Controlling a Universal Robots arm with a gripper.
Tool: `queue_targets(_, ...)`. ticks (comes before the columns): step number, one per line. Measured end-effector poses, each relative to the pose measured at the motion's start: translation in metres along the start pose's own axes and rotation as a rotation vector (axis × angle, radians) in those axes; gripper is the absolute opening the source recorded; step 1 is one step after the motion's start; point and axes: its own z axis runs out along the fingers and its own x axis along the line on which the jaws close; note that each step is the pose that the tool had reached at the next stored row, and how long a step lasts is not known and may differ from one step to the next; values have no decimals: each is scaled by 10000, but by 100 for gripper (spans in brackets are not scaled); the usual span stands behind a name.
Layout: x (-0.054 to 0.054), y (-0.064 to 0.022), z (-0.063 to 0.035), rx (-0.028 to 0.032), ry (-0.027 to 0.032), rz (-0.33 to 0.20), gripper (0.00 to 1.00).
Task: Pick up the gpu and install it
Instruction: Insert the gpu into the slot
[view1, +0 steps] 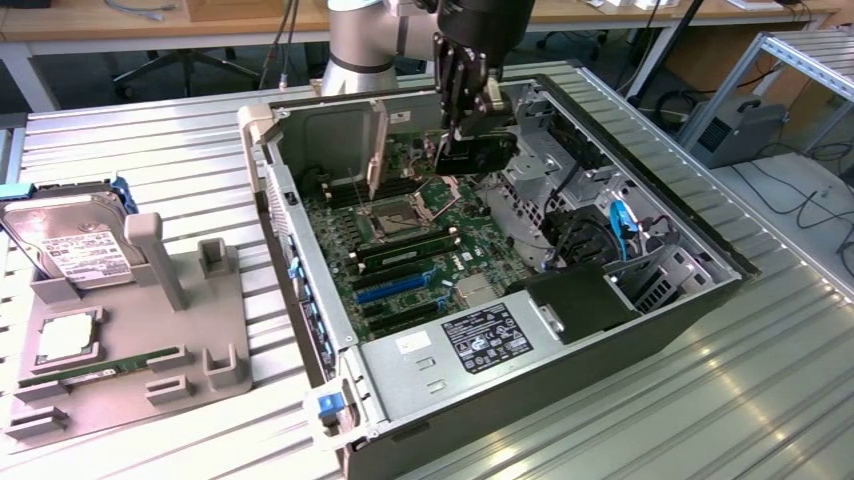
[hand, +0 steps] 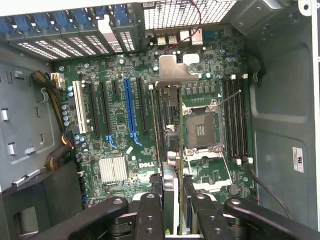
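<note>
Your claw (view1: 469, 128) is clamped on the gpu (view1: 478, 155), which hangs inside the open computer case (view1: 667, 300) above the motherboard (hand: 120, 115). The exterior view gives you that. The wrist view looks along the card edge-on between the fingers (hand: 150, 212), and there you can read "DELL" on the board. On the surface (view1: 134, 150), at the exterior view's left, a grey holder (view1: 200, 370) carries a hard drive (view1: 67, 250) and a memory stick (view1: 100, 368).
</note>
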Motion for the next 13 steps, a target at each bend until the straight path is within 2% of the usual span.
queue_targets(13, 0, 0, 1, -16, -11, -553, 27)
